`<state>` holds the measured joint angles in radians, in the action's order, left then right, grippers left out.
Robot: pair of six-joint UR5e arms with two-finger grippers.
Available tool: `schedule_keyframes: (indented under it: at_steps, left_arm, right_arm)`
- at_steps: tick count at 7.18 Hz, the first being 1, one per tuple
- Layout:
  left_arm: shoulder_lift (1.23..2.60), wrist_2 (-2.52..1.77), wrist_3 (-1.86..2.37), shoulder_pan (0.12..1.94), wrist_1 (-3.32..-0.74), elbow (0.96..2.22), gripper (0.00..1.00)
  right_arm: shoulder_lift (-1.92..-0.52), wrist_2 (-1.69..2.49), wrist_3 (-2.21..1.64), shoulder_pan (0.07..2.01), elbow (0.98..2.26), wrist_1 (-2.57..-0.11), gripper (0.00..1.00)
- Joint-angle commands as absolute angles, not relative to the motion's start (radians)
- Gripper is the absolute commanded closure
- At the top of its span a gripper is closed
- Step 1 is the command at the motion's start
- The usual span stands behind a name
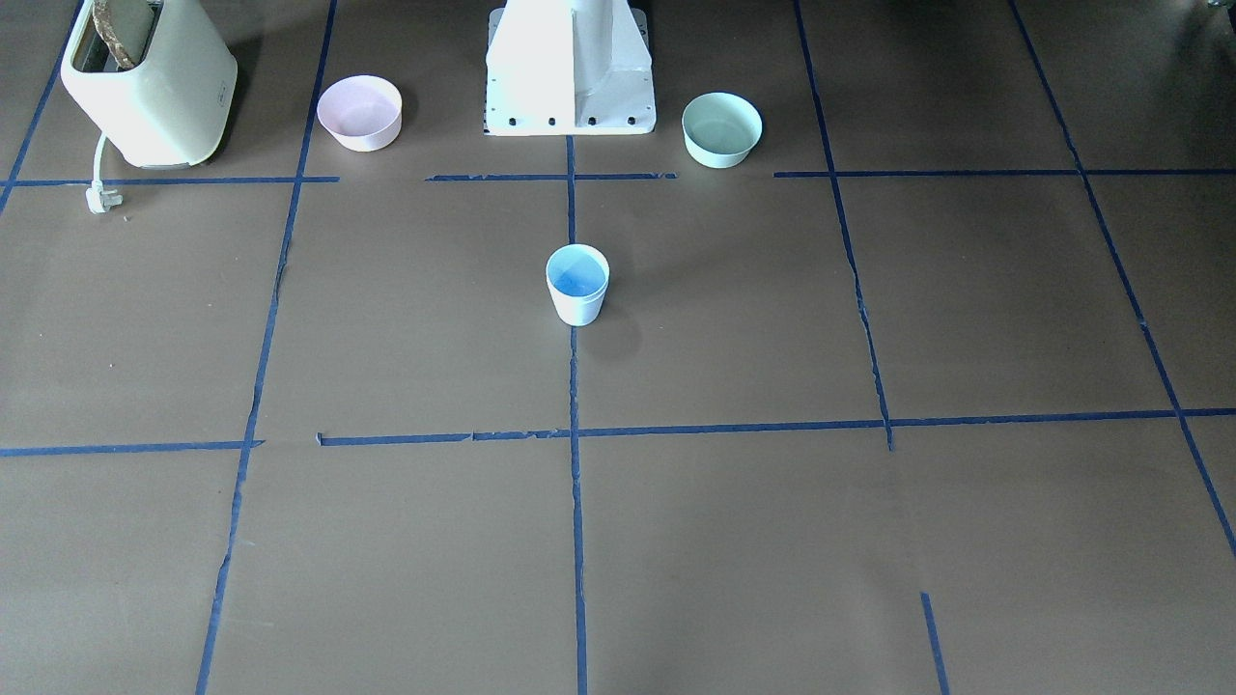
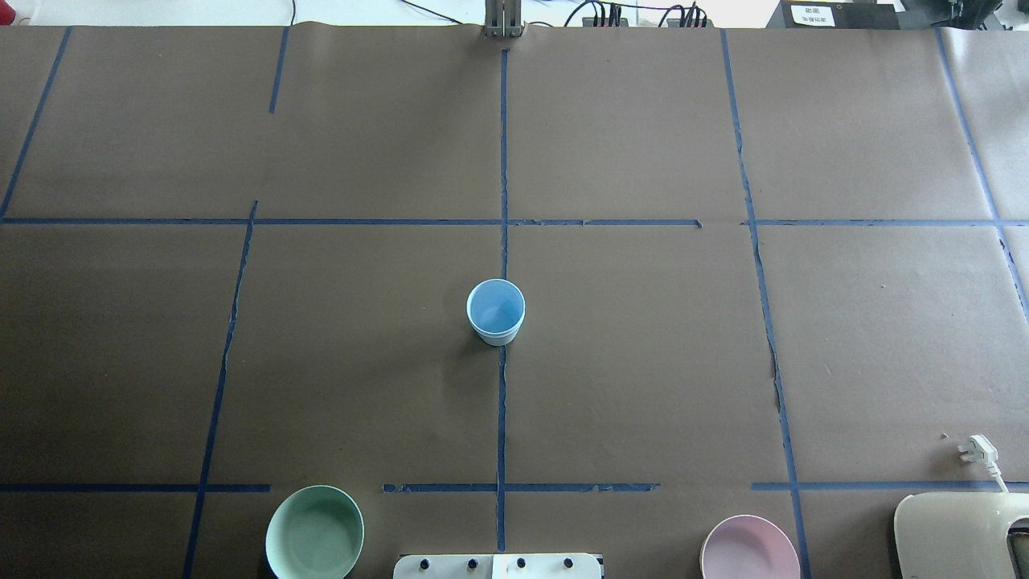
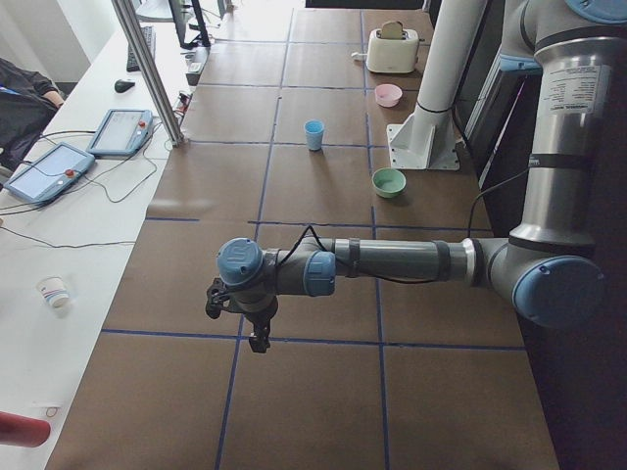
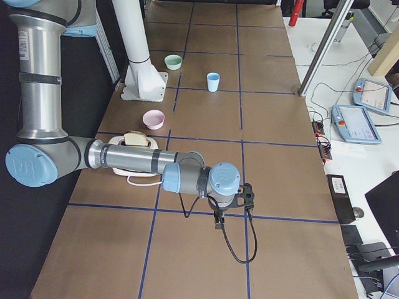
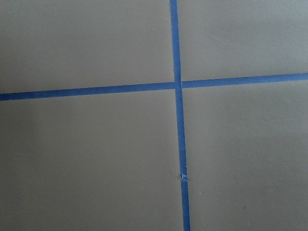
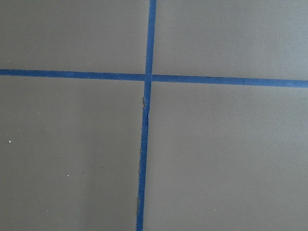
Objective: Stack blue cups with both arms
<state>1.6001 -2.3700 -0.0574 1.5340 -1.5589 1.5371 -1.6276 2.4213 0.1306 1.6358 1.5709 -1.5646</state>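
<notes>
A light-blue cup (image 1: 577, 285) stands upright at the table's middle on the centre tape line. It also shows in the overhead view (image 2: 496, 312) and in both side views (image 3: 313, 134) (image 4: 213, 81). A second rim line runs just below its top rim, as of one cup nested in another; no separate second cup is in view. My left gripper (image 3: 257, 341) shows only in the exterior left view, far from the cup, and I cannot tell whether it is open or shut. My right gripper (image 4: 217, 223) shows only in the exterior right view, and I cannot tell either. Both wrist views show only paper and tape.
A pink bowl (image 1: 359, 113) and a mint-green bowl (image 1: 721, 129) flank the white pedestal (image 1: 570, 68). A cream toaster (image 1: 145, 82) holding bread stands at the robot's right, its plug (image 1: 99, 198) on the table. Brown paper with blue tape lines covers the table.
</notes>
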Motion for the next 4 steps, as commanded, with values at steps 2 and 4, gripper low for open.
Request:
schedule_keyframes:
  at_steps: [2,4]
  left_arm:
    - [1.6,-2.368,-0.06,1.534,-1.562,1.537,0.0]
    - [1.6,-2.361,-0.06,1.567,-1.562,1.537,0.0]
  right_arm:
    - [-1.629,2.418,0.13,1.637,1.572,-1.565,0.01]
    - [-1.628,2.418,0.121,1.637,1.571,-1.565,0.01]
